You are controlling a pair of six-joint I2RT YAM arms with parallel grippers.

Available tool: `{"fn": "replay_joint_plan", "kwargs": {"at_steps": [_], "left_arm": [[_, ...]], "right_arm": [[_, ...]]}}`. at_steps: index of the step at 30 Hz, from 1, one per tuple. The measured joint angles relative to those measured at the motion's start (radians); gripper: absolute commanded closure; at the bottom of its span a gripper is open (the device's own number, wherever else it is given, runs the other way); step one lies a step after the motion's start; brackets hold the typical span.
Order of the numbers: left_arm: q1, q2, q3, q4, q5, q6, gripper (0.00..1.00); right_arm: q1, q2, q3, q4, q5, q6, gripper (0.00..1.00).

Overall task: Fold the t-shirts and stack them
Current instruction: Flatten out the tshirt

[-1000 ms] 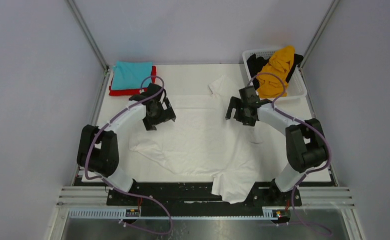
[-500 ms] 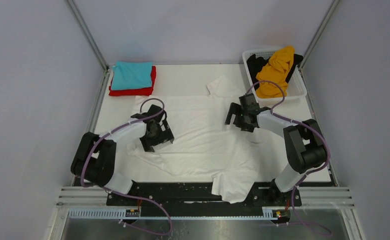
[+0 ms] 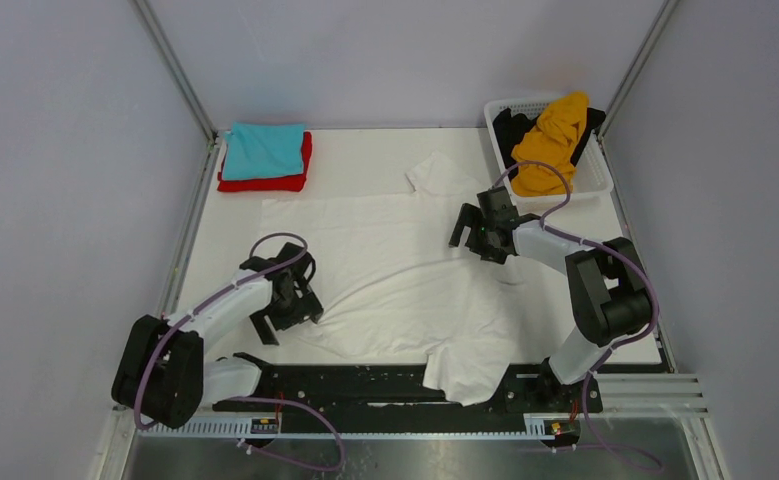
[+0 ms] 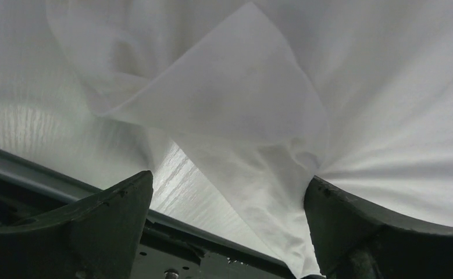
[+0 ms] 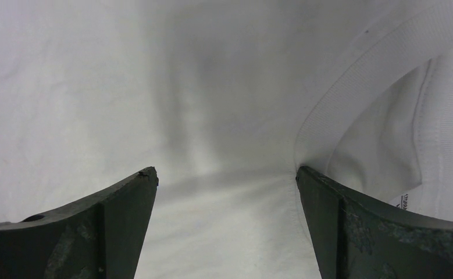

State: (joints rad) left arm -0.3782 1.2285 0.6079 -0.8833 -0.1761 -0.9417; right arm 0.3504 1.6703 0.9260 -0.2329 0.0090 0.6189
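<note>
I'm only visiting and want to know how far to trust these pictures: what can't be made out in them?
- Red folded cloth shirt: top view, mostly under the folded teal cloth shirt.
- Black cloth in the white plastic lattice basket: top view, largely covered by the crumpled orange-yellow shirt.
- Small collar label of the large white shirt: right wrist view, too small to read.

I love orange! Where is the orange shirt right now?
In the top view, the orange shirt lies in the white basket at the far right corner of the table, over a black shirt.
</note>
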Motion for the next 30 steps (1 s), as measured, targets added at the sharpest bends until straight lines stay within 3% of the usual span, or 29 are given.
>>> {"fn": "replay_joint_plan", "kwargs": {"at_steps": [13, 21, 26, 28, 30], "left_arm": [[0.0, -0.292, 0.023, -0.259, 0.018, -0.135, 0.01], [-0.009, -0.425, 0.037, -0.282, 0.027, -0.187, 0.01], [-0.013, -0.376, 0.086, -0.306, -0.005, -0.172, 0.01], [-0.013, -0.285, 0.141, -0.286, -0.017, -0.139, 0.02], [-0.013, -0.165, 0.211, -0.259, -0.023, -0.102, 0.1]], "right_arm": [[-0.025, -0.004, -0.013, 0.027, -0.024, 0.034, 0.0], [-0.042, -0.021, -0.039, 0.061, -0.055, 0.04, 0.0], [-0.042, -0.039, -0.058, 0.071, -0.048, 0.021, 0.0], [-0.042, -0.045, -0.062, 0.068, -0.047, 0.007, 0.01], [-0.042, -0.053, -0.067, 0.063, -0.048, -0.007, 0.01]]}}
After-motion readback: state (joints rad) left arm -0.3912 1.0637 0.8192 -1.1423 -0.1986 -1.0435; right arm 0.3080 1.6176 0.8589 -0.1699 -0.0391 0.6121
